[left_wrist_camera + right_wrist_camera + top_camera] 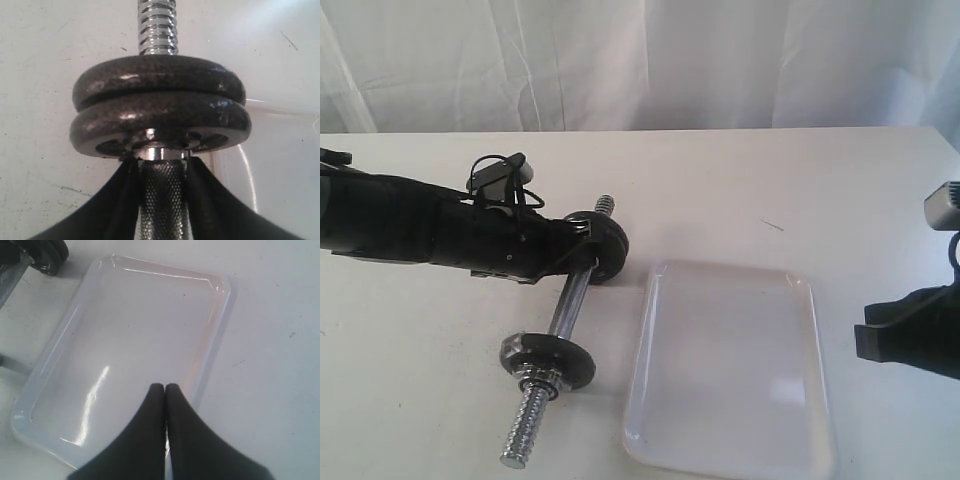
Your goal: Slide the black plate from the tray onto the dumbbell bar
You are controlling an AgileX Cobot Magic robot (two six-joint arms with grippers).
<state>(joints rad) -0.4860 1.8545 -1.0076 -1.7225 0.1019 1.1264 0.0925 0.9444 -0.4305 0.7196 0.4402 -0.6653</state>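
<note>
Around bar [162,200], left fingers [116,212] apparently snug.

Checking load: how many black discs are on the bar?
3. Two stacked discs at the dumbbell bar end by the left gripper; one disc near the other end. Collars may be hidden.

White table [770,180] fills room foreground, matte, lightly scuffed. Short dark mark [773,225] on tabletop right of centre, well apart from everything else. Left wrist view: tabletop [40,60] shows fine scratches, one thin dark scratch [287,40] near the corner. Right wrist view: tabletop [270,315] carries small dark speck [291,334] and faint line [239,361] beside it. White curtain [640,60] hangs behind the far table edge in soft vertical folds, brightly lit. Black weight disc [548,358] on the bar toward front left, rim catching light.
</note>
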